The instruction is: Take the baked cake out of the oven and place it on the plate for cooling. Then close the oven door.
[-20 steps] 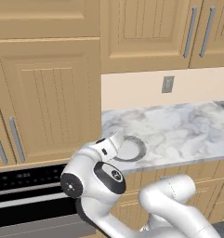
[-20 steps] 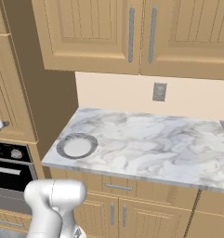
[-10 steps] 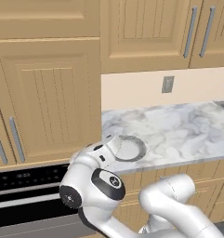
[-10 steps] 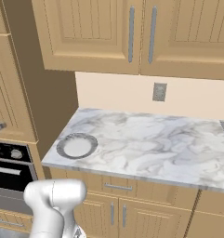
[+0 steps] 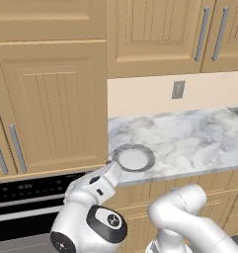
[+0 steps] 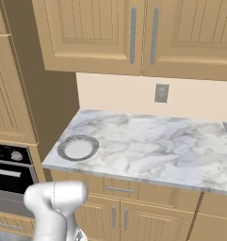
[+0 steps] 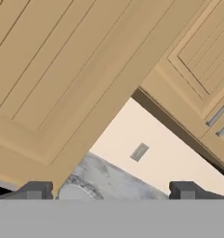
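Lower now, our arm swings left; tool (image 7: 111,191) wide open, empty. We should probably reach the oven (image 5: 26,197) handle squarely.

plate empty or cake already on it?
Empty. The plate on the counter shows a bare white centre in both base views, no cake on it.

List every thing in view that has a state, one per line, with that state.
plate: empty, flat on the marble counter near its left edge.
oven: only part in view; its door is shut.
gripper: open, fingers wide apart, holding nothing.
upper cabinet doors: shut.
drawer under the counter: shut.
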